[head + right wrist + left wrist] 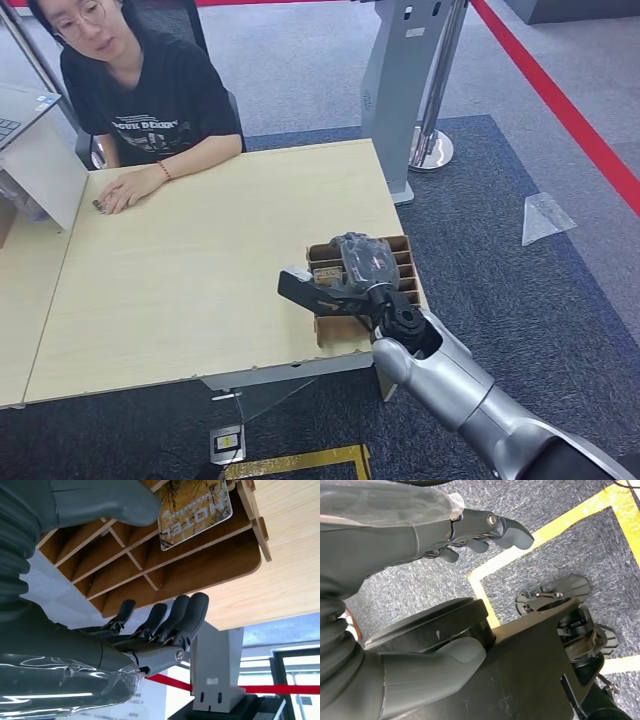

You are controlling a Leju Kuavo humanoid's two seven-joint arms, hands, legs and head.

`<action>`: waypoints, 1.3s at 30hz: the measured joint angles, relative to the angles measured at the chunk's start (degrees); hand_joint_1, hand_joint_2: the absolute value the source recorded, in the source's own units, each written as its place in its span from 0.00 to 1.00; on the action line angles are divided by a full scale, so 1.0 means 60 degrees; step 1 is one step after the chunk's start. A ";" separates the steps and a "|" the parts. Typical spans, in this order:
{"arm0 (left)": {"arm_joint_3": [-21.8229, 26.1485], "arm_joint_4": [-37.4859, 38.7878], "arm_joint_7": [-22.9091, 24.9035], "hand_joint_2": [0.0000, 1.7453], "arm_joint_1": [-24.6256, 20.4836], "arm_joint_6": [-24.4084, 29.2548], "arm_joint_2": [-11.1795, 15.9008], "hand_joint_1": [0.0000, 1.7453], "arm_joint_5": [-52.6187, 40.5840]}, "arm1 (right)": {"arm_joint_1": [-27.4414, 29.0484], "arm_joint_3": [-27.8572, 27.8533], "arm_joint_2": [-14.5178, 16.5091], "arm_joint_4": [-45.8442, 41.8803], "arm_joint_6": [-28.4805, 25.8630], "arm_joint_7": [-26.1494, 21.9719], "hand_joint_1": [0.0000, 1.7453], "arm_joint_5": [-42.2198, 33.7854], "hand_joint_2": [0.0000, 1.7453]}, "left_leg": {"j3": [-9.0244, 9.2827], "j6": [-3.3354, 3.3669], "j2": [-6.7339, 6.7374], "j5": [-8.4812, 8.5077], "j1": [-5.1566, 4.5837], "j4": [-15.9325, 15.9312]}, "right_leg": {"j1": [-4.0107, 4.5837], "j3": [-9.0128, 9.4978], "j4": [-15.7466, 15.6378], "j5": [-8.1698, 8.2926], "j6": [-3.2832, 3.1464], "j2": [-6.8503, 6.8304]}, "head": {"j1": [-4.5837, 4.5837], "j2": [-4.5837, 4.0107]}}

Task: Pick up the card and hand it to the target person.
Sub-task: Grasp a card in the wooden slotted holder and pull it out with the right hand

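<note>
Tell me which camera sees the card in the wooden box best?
The right wrist view: the card is close there, standing in a slot of the wooden box, its picture and lettering plain. In the head view the right hand hangs over the box and the card cannot be made out. The left wrist view faces the floor.

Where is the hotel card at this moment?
The card stands in a slot of the wooden rack at the table's near right corner, under the right robot hand.

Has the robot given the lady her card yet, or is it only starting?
Only starting. Done: the right hand has reached the slotted wooden holder at the table's near right corner. In hand: its fingers are spread beside the card, which sits in a slot, not gripped. Left: grasp it, lift it, pass it to the seated person.
</note>
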 joint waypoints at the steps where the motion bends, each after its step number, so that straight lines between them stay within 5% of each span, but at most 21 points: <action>1: 0.0000 0.0001 0.0001 1.00 0.0000 0.0000 -0.0003 0.00 -0.0001 | -0.0011 0.0001 0.0011 0.0052 0.0000 -0.0001 0.37 0.0000 1.00 | 0.0000 0.0000 0.0000 0.0000 0.0000 0.0000 | 0.0000 0.0000 0.0000 0.0000 0.0000 0.0000 | 0.0000 0.0000; 26: -0.0004 0.0002 0.0001 1.00 -0.0003 0.0000 -0.0009 0.00 0.0027 | -0.0307 0.0173 0.0275 0.1052 0.0034 -0.0029 0.47 0.0154 1.00 | 0.0001 0.0000 0.0000 0.0000 0.0000 0.0000 | 0.0000 0.0001 0.0000 0.0000 0.0000 -0.0001 | 0.0000 -0.0003; 33: -0.0004 0.0003 0.0001 1.00 -0.0003 0.0001 -0.0009 0.00 0.0018 | -0.0370 0.0194 0.0291 0.1166 0.0036 -0.0021 0.75 0.0204 1.00 | 0.0001 0.0000 0.0000 0.0000 0.0000 0.0000 | 0.0000 0.0001 0.0000 0.0000 0.0000 -0.0001 | -0.0001 -0.0002; 37: -0.0004 0.0001 0.0001 1.00 -0.0005 0.0003 -0.0009 0.00 -0.0003 | -0.0398 0.0196 0.0292 0.1181 0.0033 -0.0005 0.99 0.0226 1.00 | 0.0003 0.0000 0.0002 0.0000 0.0000 0.0000 | 0.0000 0.0000 -0.0001 0.0000 0.0000 0.0002 | -0.0001 -0.0002; 39: -0.0004 0.0000 0.0001 1.00 -0.0008 0.0002 -0.0009 0.00 -0.0008 | -0.0410 0.0199 0.0293 0.1192 0.0029 -0.0001 1.00 0.0238 1.00 | 0.0005 0.0000 0.0002 0.0000 0.0000 0.0000 | 0.0000 0.0001 -0.0001 0.0000 0.0000 0.0002 | 0.0000 0.0000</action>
